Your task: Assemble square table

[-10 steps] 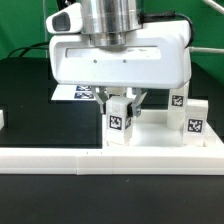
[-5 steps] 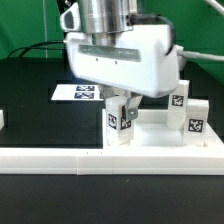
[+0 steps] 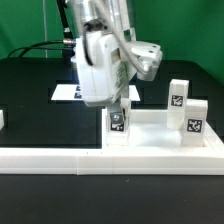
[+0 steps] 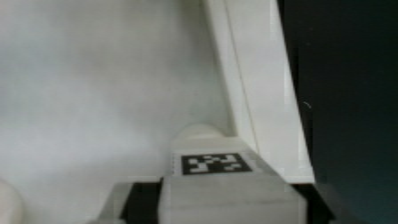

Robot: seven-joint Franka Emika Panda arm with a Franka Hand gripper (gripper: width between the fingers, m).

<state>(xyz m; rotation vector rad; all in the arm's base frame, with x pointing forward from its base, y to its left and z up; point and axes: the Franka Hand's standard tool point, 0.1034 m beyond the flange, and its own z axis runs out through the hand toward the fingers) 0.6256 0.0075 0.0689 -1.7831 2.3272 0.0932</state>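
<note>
The square table's white slab (image 3: 155, 134) lies at the exterior view's right, recessed face up. A tagged white leg (image 3: 118, 125) stands upright at its near corner toward the exterior view's left. My gripper (image 3: 118, 108) comes straight down on this leg and is shut on its top. In the wrist view the leg (image 4: 215, 165) sits between my dark fingers (image 4: 151, 203), with the slab's recessed face (image 4: 107, 90) and rim (image 4: 249, 95) under it. Two more tagged legs (image 3: 178, 97) (image 3: 194, 120) stand on the slab's far side.
A long white border bar (image 3: 90, 156) runs along the front of the black table. The marker board (image 3: 66, 93) lies behind my gripper. A small white part (image 3: 3, 118) sits at the exterior view's left edge. Green backdrop behind.
My wrist has turned about the vertical over the leg, from broadside to edge-on toward the camera. The leg stays at the same corner, still gripped.
</note>
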